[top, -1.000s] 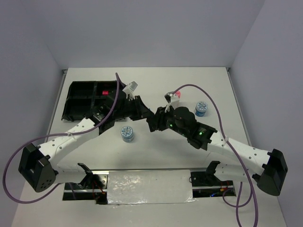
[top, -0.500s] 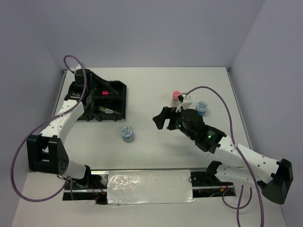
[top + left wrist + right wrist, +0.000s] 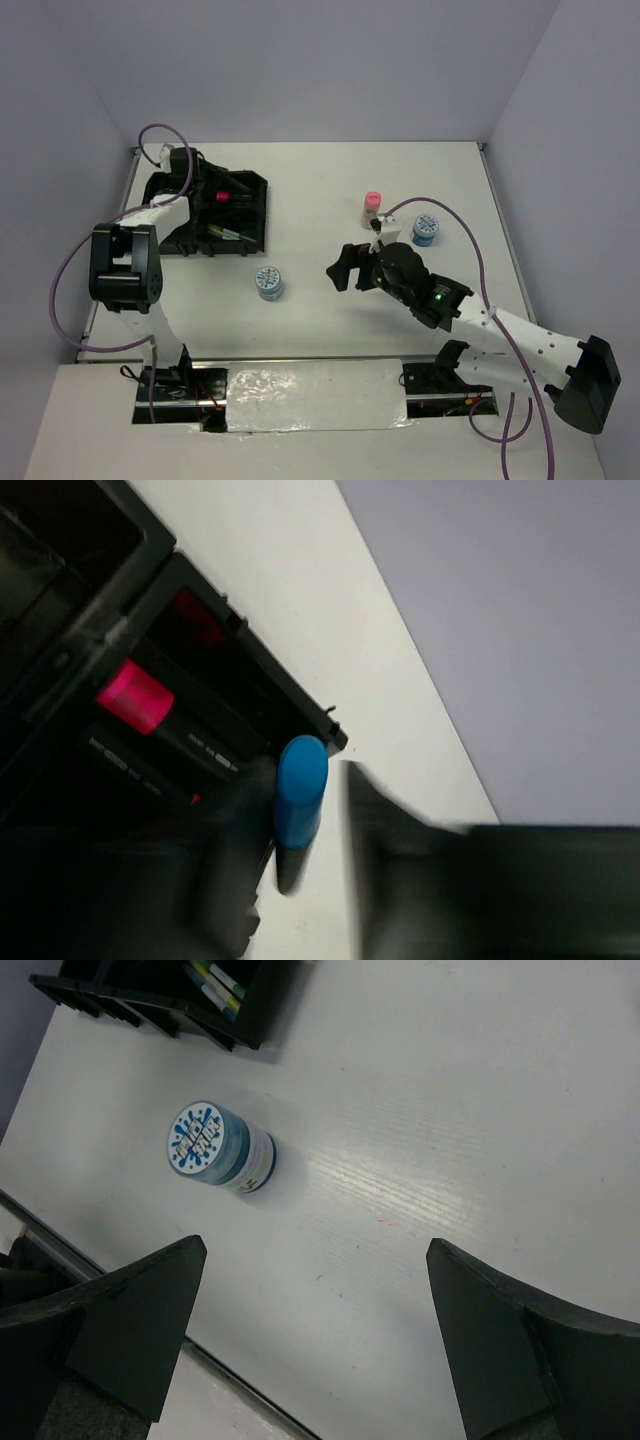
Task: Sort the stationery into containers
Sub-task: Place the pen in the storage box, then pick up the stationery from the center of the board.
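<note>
Two grippers show from above: the left gripper (image 3: 208,178) over the far edge of the black tray (image 3: 258,210), the right gripper (image 3: 345,268) spread wide above the counter (image 3: 320,180). Left wrist: a blue-capped marker (image 3: 300,798) lies lengthwise between narrow, blurred jaws, cap pointing away toward the tray's corner; I cannot tell whether they grip it. Right wrist: a tin (image 3: 220,1148) stands upright on the counter.

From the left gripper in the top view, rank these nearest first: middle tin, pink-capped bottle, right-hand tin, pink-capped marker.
1. pink-capped marker, in the tray by the left gripper
2. middle tin, table centre
3. pink-capped bottle, right of centre
4. right-hand tin, far right
</note>
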### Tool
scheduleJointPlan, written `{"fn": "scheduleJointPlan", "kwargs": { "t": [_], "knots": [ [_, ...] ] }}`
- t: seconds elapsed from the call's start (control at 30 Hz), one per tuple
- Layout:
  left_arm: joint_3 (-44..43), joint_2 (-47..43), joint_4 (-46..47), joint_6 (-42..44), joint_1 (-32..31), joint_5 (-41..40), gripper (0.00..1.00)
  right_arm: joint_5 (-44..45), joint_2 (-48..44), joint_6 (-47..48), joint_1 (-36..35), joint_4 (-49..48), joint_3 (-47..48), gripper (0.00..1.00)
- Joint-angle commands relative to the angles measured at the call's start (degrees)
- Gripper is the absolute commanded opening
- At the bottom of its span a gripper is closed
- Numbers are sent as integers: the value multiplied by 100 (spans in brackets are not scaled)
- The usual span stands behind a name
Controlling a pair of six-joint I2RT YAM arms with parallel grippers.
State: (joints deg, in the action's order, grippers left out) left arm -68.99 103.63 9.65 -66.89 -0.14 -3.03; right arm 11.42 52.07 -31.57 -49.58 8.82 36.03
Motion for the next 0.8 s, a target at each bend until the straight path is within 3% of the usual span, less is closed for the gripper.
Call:
{"fn": "scheduleJointPlan", "kwargs": {
  "t": [0.0,0.17,0.27,0.37,0.4,0.47,0.53,0.57,0.6,0.77],
  "knots": [
    [-44,-159,617,-131,155,12,59,1,-197,186,36,-82,79,100],
    [-106,-466,608,-52,164,171,98,-131,-171,230,36,-47,167,100],
    [-307,-756,302,97,190,162,99,-158,-224,213,36,-47,167,100],
    [-939,-1029,-839,912,111,249,99,-70,-329,257,45,102,194,100],
    [-1376,-1056,-1242,1559,6,398,99,-35,-356,257,45,172,237,100],
    [-2009,-1021,-2674,2273,-362,635,99,-35,-400,344,63,462,308,100],
    [-2223,-1047,-4067,3093,-1125,35,99,0,-417,319,80,899,483,100],
    [-1980,-1247,-4207,3260,-1442,-579,99,35,-435,301,80,1059,545,100],
    [-1778,-1362,-4260,3488,-1906,-689,99,71,-444,266,80,1208,658,100],
    [-478,-1968,-4734,3517,-2771,-1076,99,-262,-874,265,72,1641,651,100]
  ]
}}
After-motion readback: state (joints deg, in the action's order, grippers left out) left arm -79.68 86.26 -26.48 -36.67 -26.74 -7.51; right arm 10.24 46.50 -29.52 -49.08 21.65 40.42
